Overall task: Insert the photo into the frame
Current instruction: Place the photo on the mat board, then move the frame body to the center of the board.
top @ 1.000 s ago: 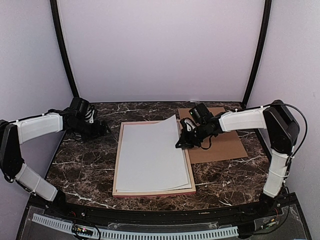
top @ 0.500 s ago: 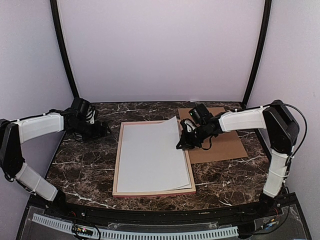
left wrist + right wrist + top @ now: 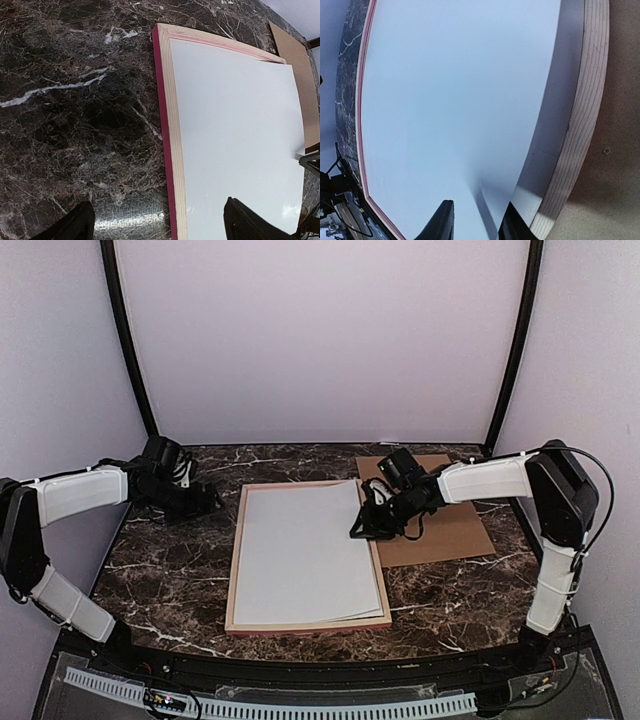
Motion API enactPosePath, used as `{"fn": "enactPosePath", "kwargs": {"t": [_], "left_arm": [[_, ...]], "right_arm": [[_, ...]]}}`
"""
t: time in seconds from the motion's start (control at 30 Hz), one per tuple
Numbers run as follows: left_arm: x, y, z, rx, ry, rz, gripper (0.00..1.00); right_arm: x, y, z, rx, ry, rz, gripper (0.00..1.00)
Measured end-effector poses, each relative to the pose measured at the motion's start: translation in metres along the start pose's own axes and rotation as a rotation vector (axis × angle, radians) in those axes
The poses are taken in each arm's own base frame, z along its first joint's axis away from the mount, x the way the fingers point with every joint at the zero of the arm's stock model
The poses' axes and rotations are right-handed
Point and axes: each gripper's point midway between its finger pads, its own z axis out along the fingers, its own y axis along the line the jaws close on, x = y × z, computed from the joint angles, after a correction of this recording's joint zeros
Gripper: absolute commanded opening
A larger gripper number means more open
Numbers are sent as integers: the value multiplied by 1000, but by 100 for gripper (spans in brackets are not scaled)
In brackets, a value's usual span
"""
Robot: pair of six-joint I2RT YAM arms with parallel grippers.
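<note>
**One photo (image 3: 305,550) lying white side up across the frame (image 3: 237,560)**

At the right gripper (image 3: 362,530): parted a little, set low at the photo's right edge, toward the far corner; in the right wrist view, one dark finger (image 3: 442,222) over the white sheet, the other (image 3: 514,226) down at the sheet's edge beside the wooden rail; impossible to tell whether either pad touches the paper.

Just outward: plain white back of the photo uppermost, no print side showing; most of the sheet inside the pink-edged frame; right edge raised slightly just inside the right rail and throwing a shadow on the frame's bed; far right corner lapping onto the far rail in the left wrist view.

Further right: a brown board (image 3: 450,525) flat on the table, just beside the frame's right rail, under the right arm's wrist.

At the left gripper (image 3: 208,500): spread wide, nothing between the fingers; over bare dark marble table (image 3: 170,570), near the frame's far left corner, apart from both frame and photo.

Beneath everything: frame flat on the marble, long sides running away from the arm bases.
</note>
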Motion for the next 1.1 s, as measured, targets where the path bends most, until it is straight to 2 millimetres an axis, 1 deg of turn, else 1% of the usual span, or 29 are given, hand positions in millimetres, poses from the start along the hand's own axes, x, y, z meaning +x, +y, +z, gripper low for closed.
{"fn": "enactPosePath", "kwargs": {"t": [0.37,0.47,0.57,0.67,0.83,0.9,0.97,1.1], "left_arm": [[2,-4,1,6,5,10,93],[3,-5,1,8,7,13,93],[4,-8,1,13,11,18,93],[7,-13,2,22,16,30,93],[13,-24,3,40,30,55,93],[17,-29,5,44,38,66,91],[21,-33,9,44,52,76,89],[27,-38,24,28,87,96,81]], "right_arm": [[-2,-9,-2,55,-11,-13,57],[-4,-17,-4,81,-16,-16,62],[-11,-26,-10,109,-39,-11,68],[-19,-36,-24,142,-79,-11,69],[-27,-57,-54,195,-145,2,69],[-27,-70,-67,226,-169,16,69],[-27,-89,-80,261,-188,43,69],[-24,-125,-108,326,-229,106,69]]}}
